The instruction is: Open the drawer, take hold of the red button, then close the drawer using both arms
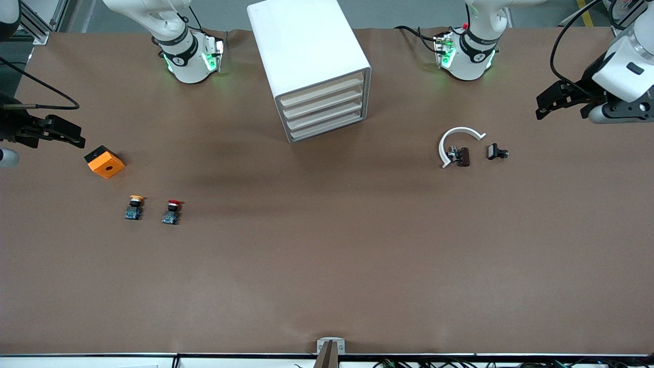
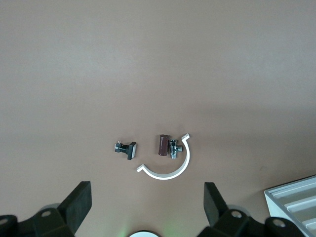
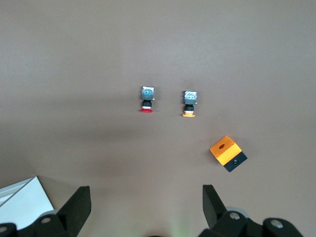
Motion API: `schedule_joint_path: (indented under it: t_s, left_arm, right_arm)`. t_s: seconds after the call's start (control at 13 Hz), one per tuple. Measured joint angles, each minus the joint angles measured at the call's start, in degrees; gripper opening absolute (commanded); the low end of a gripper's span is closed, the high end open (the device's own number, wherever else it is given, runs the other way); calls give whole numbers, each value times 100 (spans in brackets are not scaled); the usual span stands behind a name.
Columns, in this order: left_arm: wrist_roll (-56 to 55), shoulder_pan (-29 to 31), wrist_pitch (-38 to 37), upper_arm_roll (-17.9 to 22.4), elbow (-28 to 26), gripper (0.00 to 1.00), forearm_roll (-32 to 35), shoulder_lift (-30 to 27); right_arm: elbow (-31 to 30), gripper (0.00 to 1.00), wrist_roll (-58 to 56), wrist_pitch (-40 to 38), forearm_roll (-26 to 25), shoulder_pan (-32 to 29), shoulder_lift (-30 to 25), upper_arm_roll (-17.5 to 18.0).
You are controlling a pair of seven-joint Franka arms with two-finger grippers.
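So far nothing is begun: all four drawers (image 1: 323,110) of the cabinet (image 1: 306,56) sit shut. Both tools, left (image 1: 549,105) and right (image 1: 61,134), hang released and empty over the surface's ends. Next, one should pull a drawer; the red button (image 1: 171,211) lies near the right arm's end.

orange cube (image 1: 104,162) | yellow-capped button (image 1: 134,207) | white arc (image 1: 456,140) | black clip (image 1: 496,152)

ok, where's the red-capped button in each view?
Front view: red-capped button on the table toward the right arm's end, beside the yellow-capped button, nearer the camera than the orange cube.
Left wrist view: not in it.
Right wrist view: mid-frame.
Shared landmark: the orange cube, in front and right wrist views.
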Motion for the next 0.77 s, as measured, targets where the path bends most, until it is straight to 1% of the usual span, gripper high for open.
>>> schedule_joint_path:
  t_s: [0.54,0.77]
  left_arm:
    - [0,1,0,-44,-73,100,0,1]
    - [0,25,115,-20,-73,100,0,27]
  right_arm:
    - [0,100,0,3,-1,0,0,0]
    - [0,100,0,3,-1,0,0,0]
